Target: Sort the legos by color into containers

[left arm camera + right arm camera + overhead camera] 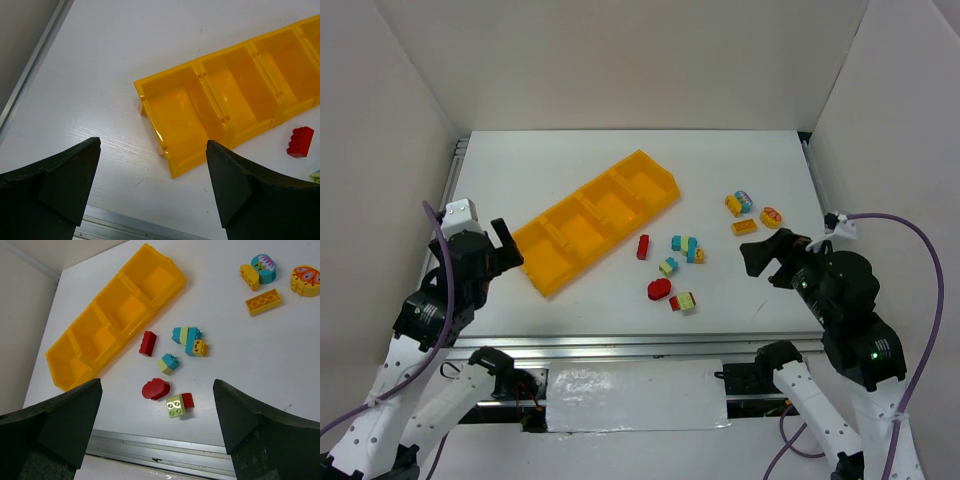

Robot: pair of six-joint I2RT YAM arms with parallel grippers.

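Note:
The long orange-yellow tray (595, 220) of four compartments lies diagonally at centre-left, and all compartments that show are empty. Loose legos lie right of it: a red brick (642, 246), a teal cluster (686, 246), a small teal-green pair (668, 266), a round red piece (659, 289) and a green-red pair (683, 301). My left gripper (505, 245) is open and empty by the tray's near end (172, 165). My right gripper (765, 255) is open and empty, raised over the table right of the round red piece (155, 389) and the green-red pair (179, 404).
A second group lies at the far right: a yellow-teal piece (739, 202), an orange round piece (771, 216) and a flat orange brick (744, 227). White walls enclose the table. A metal rail (620, 345) runs along the near edge.

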